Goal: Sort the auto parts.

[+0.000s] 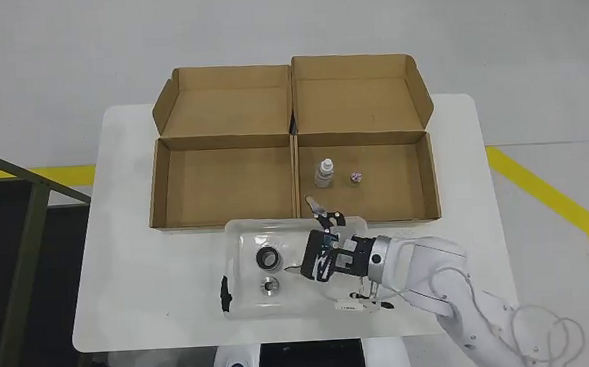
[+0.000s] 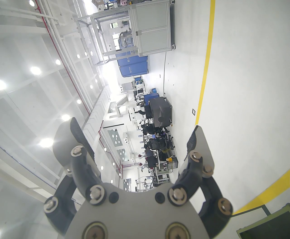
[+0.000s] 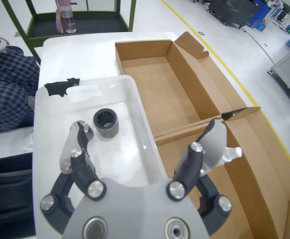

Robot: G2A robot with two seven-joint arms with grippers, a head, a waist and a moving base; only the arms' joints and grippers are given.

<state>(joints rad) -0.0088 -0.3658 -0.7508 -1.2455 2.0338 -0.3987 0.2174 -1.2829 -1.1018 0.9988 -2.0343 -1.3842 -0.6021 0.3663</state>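
Left gripper (image 2: 136, 126) was spread with nothing between its fingers, turned toward the hall and away from the work. On the table, the tray (image 1: 239, 236) held two metal parts toward its left end: a bushing (image 3: 106, 122) standing upright with its dark bore up, and just beside it a small part (image 3: 88, 132), nearer the robot in the top view. Right gripper (image 3: 147, 133) hung to their right over the tray, wide open and empty; in its own wrist view one finger crossed in front of the small part, and the other reached over the front wall of the right box (image 3: 253, 181). Neither part lay between the fingers. The step looked like a pick from the tray, probably the bushing. To do it well, the gripper would need to shift left until the bushing sat centred between the fingers, then lower straight down and close across the outer wall, not the rim. The close neighbour could be knocked, so the fingers should straddle one part alone and stay off the tray wall. Beyond the tray, the left box (image 1: 224, 182) was bare, while a bottle (image 1: 322, 171) stood in the right box.
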